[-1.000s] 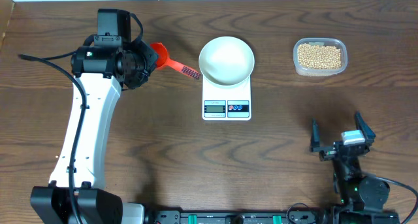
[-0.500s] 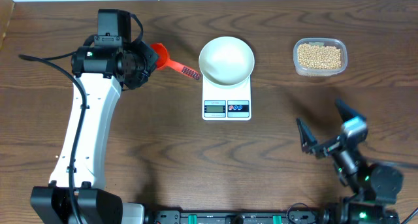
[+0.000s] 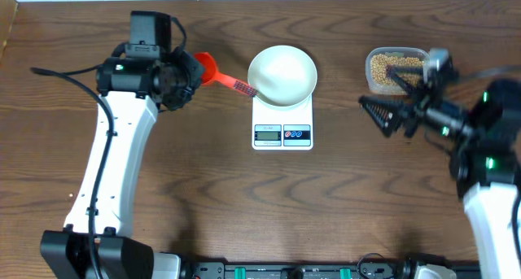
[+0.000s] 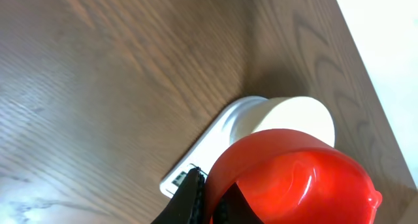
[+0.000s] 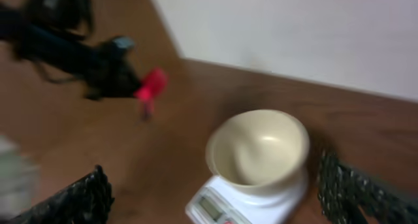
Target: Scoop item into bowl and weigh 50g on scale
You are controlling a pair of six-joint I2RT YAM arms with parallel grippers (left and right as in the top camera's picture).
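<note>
Now the left gripper [image 3: 189,74] clamps the scoop [image 3: 213,70] left of the scale [image 3: 282,126]; the right gripper [image 3: 393,92] gapes empty. Swinging, the handle could knock the bowl [image 3: 282,74].

From overhead we look straight down on the desk [image 3: 203,198]. Our left wrist view sits close behind the red scoop [image 4: 294,178], facing the bowl [image 4: 294,114] on the scale [image 4: 214,138]. Our right wrist view, blurred, faces that same bowl and scale from farther off.
</note>
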